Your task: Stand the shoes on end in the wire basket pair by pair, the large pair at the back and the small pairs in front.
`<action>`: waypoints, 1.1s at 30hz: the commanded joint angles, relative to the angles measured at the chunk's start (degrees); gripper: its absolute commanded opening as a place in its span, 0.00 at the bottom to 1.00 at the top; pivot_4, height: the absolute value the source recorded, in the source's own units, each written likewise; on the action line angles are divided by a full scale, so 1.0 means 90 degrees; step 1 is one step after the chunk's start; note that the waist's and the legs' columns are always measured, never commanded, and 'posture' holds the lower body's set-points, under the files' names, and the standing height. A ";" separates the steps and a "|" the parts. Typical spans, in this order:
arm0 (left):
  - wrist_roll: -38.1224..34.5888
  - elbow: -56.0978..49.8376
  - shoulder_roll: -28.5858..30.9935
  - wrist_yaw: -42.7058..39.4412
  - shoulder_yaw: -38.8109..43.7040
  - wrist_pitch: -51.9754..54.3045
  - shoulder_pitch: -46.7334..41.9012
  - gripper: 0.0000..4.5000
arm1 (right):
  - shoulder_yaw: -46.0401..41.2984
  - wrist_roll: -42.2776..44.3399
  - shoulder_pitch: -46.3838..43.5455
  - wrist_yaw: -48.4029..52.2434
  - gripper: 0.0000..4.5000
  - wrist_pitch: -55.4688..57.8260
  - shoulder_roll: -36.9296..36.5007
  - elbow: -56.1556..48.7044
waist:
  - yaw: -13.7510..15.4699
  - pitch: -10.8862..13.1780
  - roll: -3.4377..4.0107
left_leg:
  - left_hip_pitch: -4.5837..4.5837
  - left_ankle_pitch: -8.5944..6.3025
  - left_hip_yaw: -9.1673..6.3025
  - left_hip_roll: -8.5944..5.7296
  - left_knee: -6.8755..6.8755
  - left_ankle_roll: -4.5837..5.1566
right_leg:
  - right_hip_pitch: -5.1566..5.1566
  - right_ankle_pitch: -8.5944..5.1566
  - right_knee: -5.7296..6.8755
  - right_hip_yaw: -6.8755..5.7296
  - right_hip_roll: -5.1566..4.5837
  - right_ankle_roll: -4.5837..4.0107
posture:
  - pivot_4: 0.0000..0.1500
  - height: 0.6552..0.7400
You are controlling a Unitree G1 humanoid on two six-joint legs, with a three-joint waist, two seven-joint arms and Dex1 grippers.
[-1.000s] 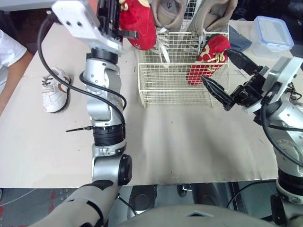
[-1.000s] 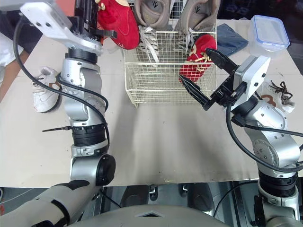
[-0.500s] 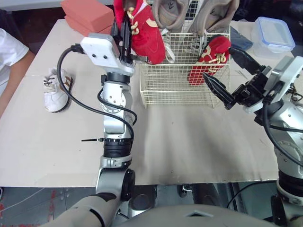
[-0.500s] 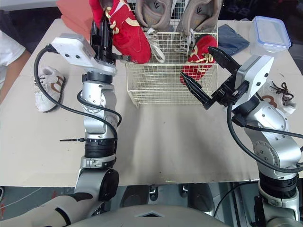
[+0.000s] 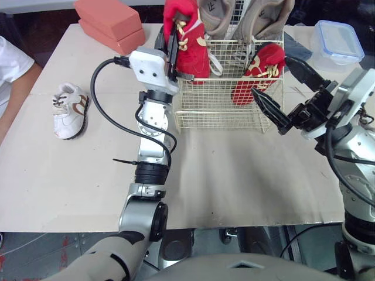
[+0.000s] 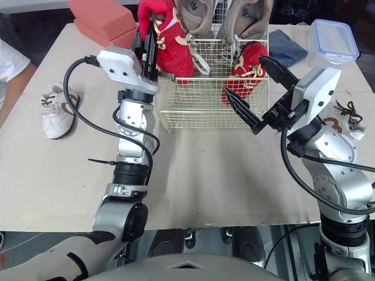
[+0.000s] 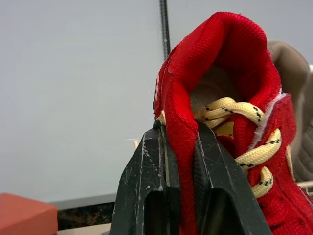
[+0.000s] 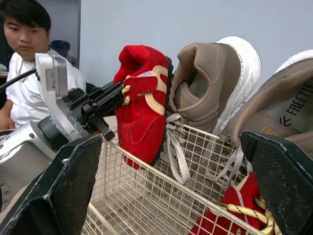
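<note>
1. The step in hand is judged to be the seating of the second red shoe, so that the first small pair is completed in front.
2. The left claw (image 7: 180, 132) is clamped on the heel collar of a red shoe (image 5: 188, 44) with cream laces. One finger is inside the opening and the other outside.
3. This shoe is held heel-up at the left end of the wire basket (image 5: 217, 111), just beside the left sneaker of the large taupe pair (image 5: 266, 17). Its toe is seen about level with the rim, and no contact with the basket floor is visible.
4. The taupe pair is already stood on end at the back. The other red shoe (image 5: 261, 73) is stood on end in the front section, at the right.
5. The right claw (image 5: 272, 77) is spread wide and empty, just in front of the basket's right end and near the seated red shoe.
6. A small white shoe (image 5: 69, 110) with brown trim is left lying on the desk (image 5: 234, 175), well apart from the basket. What looks like its mate (image 6: 343, 123) is partly hidden behind the right arm.
7. For the next move, a straight descent is called for, with the toe guided down into the front section. The grip should be released only once the shoe is propped upright against the wire.
</note>
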 commanded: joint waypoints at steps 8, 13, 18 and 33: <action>-0.0329 -0.0703 -0.0025 -0.0359 -0.0287 0.0886 0.0592 0.01 | -0.0132 0.0086 0.0152 -0.0090 1.00 -0.0002 -0.0075 -0.0374 | -0.0006 0.0000 0.0000 | -0.0001 0.0000 -0.0001 0.0003 -0.0001 0.0000 | 0.0000 -0.0004 -0.0003 0.0003 0.0000 0.0007 | 1.00 0.36; -0.0351 -0.1034 0.0009 -0.0339 -0.0311 0.1478 0.0939 0.01 | -0.0092 0.0130 0.0227 -0.0063 1.00 0.0036 -0.0102 -0.0376 | -0.0008 -0.0001 0.0001 | 0.0003 -0.0001 -0.0001 0.0004 -0.0003 0.0000 | 0.0000 -0.0005 -0.0003 0.0009 0.0000 0.0008 | 1.00 0.36; -0.0532 -0.1212 0.0012 -0.0375 -0.0268 0.2042 0.1105 0.01 | -0.0074 0.0129 0.0201 -0.0028 1.00 0.0039 -0.0112 -0.0325 | -0.0009 -0.0009 0.0014 | 0.0005 -0.0001 0.0001 0.0003 -0.0005 0.0001 | 0.0001 -0.0007 -0.0003 0.0011 0.0001 0.0011 | 1.00 0.36; -0.1004 -0.2666 0.0365 -0.0625 -0.0141 0.3320 0.2045 0.98 | -0.0182 0.0079 0.0227 0.0011 1.00 0.0009 -0.0140 -0.0239 | -0.0003 -0.0036 0.0050 | 0.0012 -0.0001 -0.0007 0.0004 -0.0007 0.0002 | 0.0007 -0.0011 -0.0002 0.0009 0.0002 0.0014 | 1.00 0.36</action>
